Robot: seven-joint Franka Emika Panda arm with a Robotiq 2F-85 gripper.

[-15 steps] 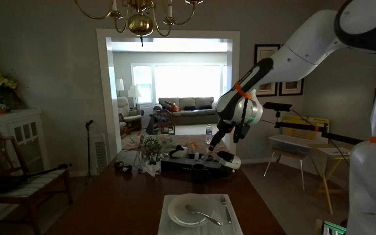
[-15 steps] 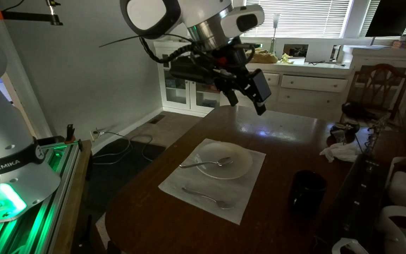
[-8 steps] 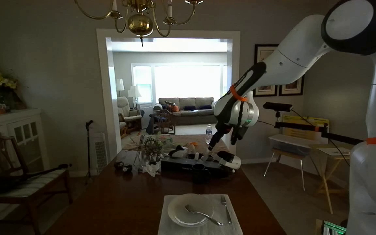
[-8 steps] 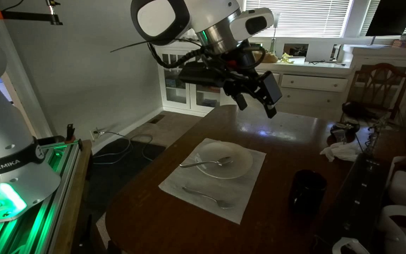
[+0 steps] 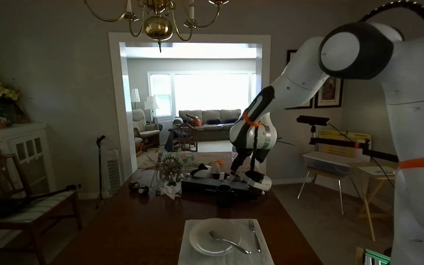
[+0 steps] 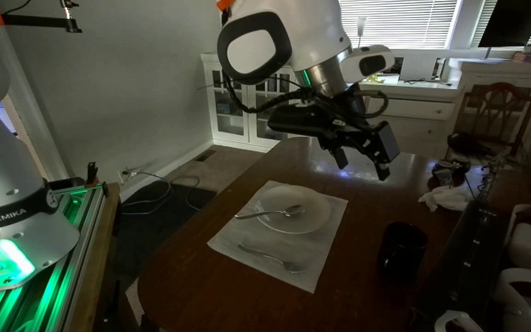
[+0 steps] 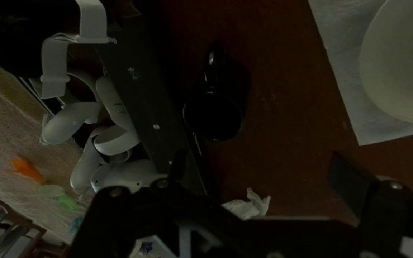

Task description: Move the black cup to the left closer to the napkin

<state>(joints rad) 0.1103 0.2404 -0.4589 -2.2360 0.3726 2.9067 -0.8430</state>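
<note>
The black cup (image 5: 226, 198) stands upright on the wooden table, close beside a long black box, in both exterior views (image 6: 401, 253). In the wrist view the cup (image 7: 213, 116) shows its dark round mouth and a handle. The napkin (image 6: 323, 258) is a flat white square sheet under a plate; it also shows in an exterior view (image 5: 191, 255) and at the right of the wrist view (image 7: 342, 75). A gap of bare table separates cup and napkin. My gripper (image 6: 362, 169) is open and empty, above the table and apart from the cup; its fingers spread wide in the wrist view (image 7: 258, 159).
A pale plate (image 6: 316, 216) with a spoon, and a fork (image 6: 272, 258), lie on the napkin. The long black box (image 7: 149, 107) and white headset gear (image 6: 530, 281) lie on one side of the cup. A crumpled white tissue (image 5: 171, 189) and a plant (image 5: 171, 167) stand near the box.
My gripper has moved lower and nearer the cup, to the right in an exterior view and down in both exterior views. The cup and napkin have not moved.
</note>
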